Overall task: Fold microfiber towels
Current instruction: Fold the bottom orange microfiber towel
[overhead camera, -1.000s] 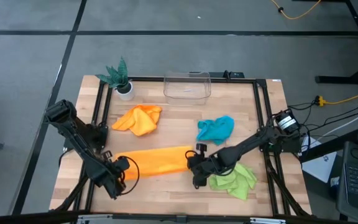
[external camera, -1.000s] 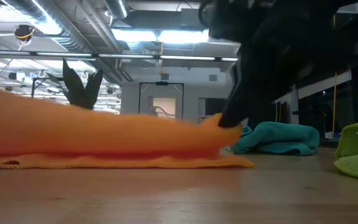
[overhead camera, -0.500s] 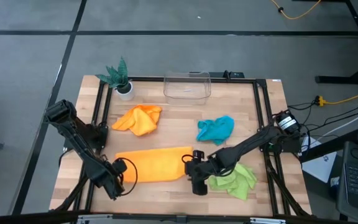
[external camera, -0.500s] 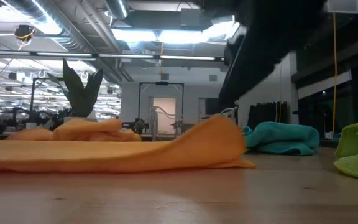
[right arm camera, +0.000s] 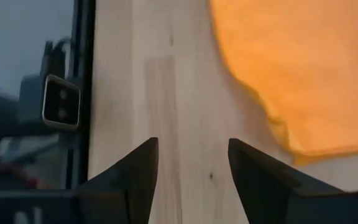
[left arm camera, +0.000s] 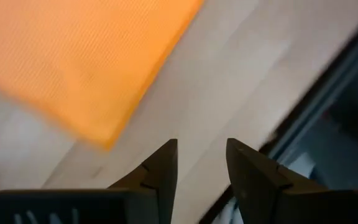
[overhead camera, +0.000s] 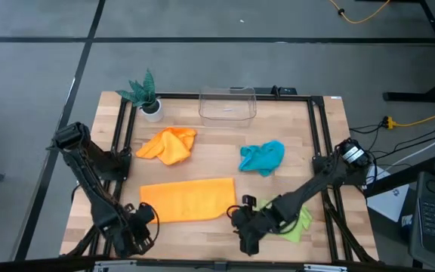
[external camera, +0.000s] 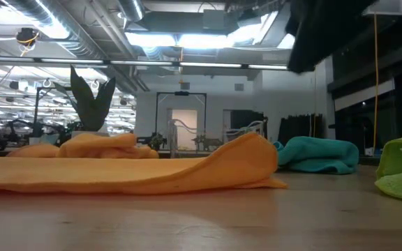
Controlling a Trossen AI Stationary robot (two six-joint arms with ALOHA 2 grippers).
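A folded orange towel (overhead camera: pixel 187 200) lies flat on the table near its front; in the low view its right end (external camera: pixel 246 157) humps up a little. My left gripper (overhead camera: pixel 137 233) stands open off the towel's near left corner (left arm camera: pixel 107 140), clear of it. At the towel's near right corner (right arm camera: pixel 303 146), my right gripper (overhead camera: pixel 246 239) also stands open and holds nothing. A crumpled orange towel (overhead camera: pixel 168 145), a teal towel (overhead camera: pixel 262 156) and a lime green towel (overhead camera: pixel 296 217), partly under my right arm, lie loose on the table.
A green plant in a white pot (overhead camera: pixel 148 98) and a clear plastic bin (overhead camera: pixel 227 104) stand at the far edge. Black frame rails (overhead camera: pixel 124 143) run along the table's sides. A small camera (right arm camera: pixel 61 99) sits at the near edge.
Both grippers have let go of the orange towel's ends and drawn back toward the table's near edge, rising. The towel's raised layer has dropped, and it now lies folded on the table, its right end still humped.
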